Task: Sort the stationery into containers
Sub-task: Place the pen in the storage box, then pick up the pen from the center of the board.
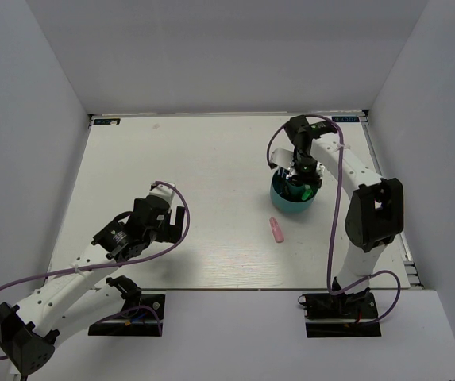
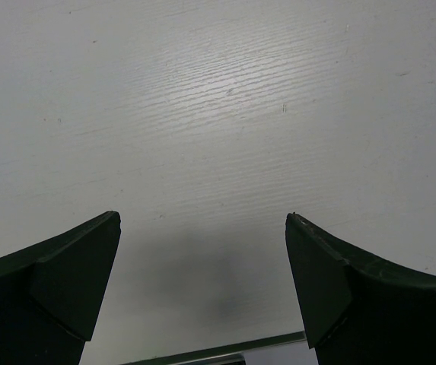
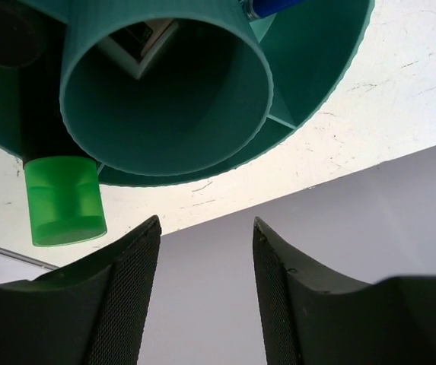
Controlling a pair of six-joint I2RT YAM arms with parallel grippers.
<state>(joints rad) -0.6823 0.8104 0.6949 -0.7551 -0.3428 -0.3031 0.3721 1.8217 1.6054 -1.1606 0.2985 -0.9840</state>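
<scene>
With the green-capped highlighter (image 3: 64,199) standing in an outer compartment of the teal organiser (image 3: 316,91), just ahead-left of the right claw (image 3: 205,224), whose jaws are parted and empty, lift straight up, clear of the cap.

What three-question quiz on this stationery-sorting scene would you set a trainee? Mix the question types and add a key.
1. True or false: the left tool is gripping a pen.
2. Which item lies on the table outside the teal organiser? A) pink marker B) blue pen C) eraser
3. In the right wrist view, what colour is the cap of the highlighter standing in an outer compartment of the organiser?
Key: 1 false, it is open and holds nothing. 2 A. 3 green.
</scene>
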